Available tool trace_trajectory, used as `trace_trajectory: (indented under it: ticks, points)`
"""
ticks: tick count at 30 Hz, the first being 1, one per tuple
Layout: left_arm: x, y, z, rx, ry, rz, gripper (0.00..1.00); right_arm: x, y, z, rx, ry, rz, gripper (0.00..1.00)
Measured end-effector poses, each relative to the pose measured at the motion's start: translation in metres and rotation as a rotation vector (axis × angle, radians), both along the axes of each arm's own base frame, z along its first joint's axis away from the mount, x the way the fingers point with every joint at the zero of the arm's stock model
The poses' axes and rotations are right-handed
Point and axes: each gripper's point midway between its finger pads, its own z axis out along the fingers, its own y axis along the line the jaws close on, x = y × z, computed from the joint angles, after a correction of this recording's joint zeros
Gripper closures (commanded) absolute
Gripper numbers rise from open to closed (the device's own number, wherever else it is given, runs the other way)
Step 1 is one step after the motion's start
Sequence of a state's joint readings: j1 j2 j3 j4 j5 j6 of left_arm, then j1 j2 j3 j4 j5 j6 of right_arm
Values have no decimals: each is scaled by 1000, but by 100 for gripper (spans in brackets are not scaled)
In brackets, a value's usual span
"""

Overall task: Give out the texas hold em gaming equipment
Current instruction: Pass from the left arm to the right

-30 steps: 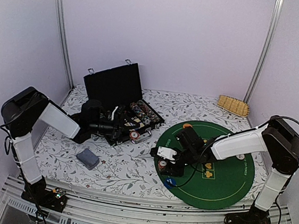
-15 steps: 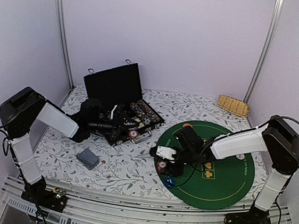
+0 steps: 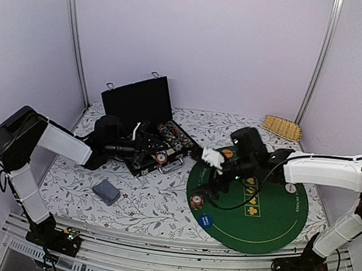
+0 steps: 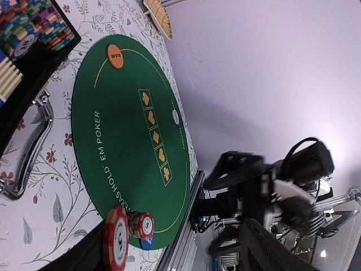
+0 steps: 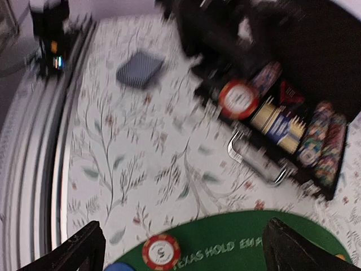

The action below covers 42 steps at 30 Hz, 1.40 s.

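Observation:
My right gripper [image 3: 213,168] [image 5: 186,257] hangs open and empty above the left edge of the green poker mat [image 3: 269,216]. Below it a red-topped stack of poker chips [image 3: 196,201] [image 5: 161,252] stands on the mat beside a blue button [image 3: 206,220]. An orange button [image 3: 227,153] and a white button [image 3: 290,189] also lie on the mat. My left gripper [image 3: 156,155] [image 4: 180,254] sits at the front of the black case [image 3: 139,105], jaws wide. A red chip [image 4: 115,245] [image 5: 238,99] stands on edge against one finger, with bare space to the other. A grey-blue card deck [image 3: 106,192] lies on the cloth.
The open case holds rows of coloured chips [image 3: 173,135] and boxed decks [image 5: 279,125]. A wicker piece [image 3: 282,127] lies at the back right. White walls and metal posts close in the flowered tabletop [image 3: 154,204].
My right gripper has opened, let go of the chip stack on the mat, and risen back toward the far side. The left gripper with its red chip barely moved.

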State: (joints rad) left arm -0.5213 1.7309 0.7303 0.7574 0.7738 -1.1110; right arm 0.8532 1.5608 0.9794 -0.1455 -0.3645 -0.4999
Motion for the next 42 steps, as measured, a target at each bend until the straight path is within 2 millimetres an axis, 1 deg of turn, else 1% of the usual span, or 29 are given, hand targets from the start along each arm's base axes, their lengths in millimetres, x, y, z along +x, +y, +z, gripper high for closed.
trace_trajectory:
  ticks: [1,2,3,4,6,7,8,9,10,12,16,19,21,23,25,26,30,35,39,42]
  points:
    - [0,0,2,0,-6,-1,23,7,0,23,78,8,-18,1]
    - [0,0,4,0,-11,-1,23,17,-2,50,180,23,-49,2]
    - [0,0,6,1,-15,-2,23,30,-6,75,280,55,-92,8]
    - [0,0,8,1,-21,-3,23,44,-10,95,362,93,-137,15]
    - [-1,0,10,0,-27,-3,23,66,-11,116,465,191,-203,23]
    - [-1,0,11,0,-28,-4,23,77,-7,122,504,258,-230,25]
    - [-1,1,12,0,-29,-4,23,88,1,124,535,350,-256,26]
    - [-1,1,12,-1,-30,-4,23,93,9,123,551,410,-268,26]
    - [-1,1,13,-2,-31,-4,23,98,18,118,558,486,-281,26]
    - [-1,1,13,-3,-30,-3,23,102,34,101,552,622,-313,26]
    - [-1,0,16,-16,-32,-2,24,98,60,60,492,802,-344,25]
    - [0,0,17,-21,-31,-1,25,92,72,34,449,883,-351,26]
    - [1,-1,17,-26,-29,0,25,87,77,18,423,929,-349,30]
    - [2,-1,14,-32,-21,2,25,83,80,6,403,962,-346,37]
    - [3,-2,11,-38,-11,3,25,81,82,-3,391,994,-342,43]
    - [4,-3,8,-40,-5,4,26,80,84,-6,390,1003,-339,47]
    - [6,-4,2,-45,17,7,26,81,92,-4,408,1021,-311,53]
    - [7,-5,6,-61,8,7,26,82,97,2,430,1034,-286,57]
    - [7,-5,6,-64,12,8,27,85,99,2,437,1039,-284,64]
    - [7,-5,7,-67,9,8,27,86,101,1,438,1044,-284,71]
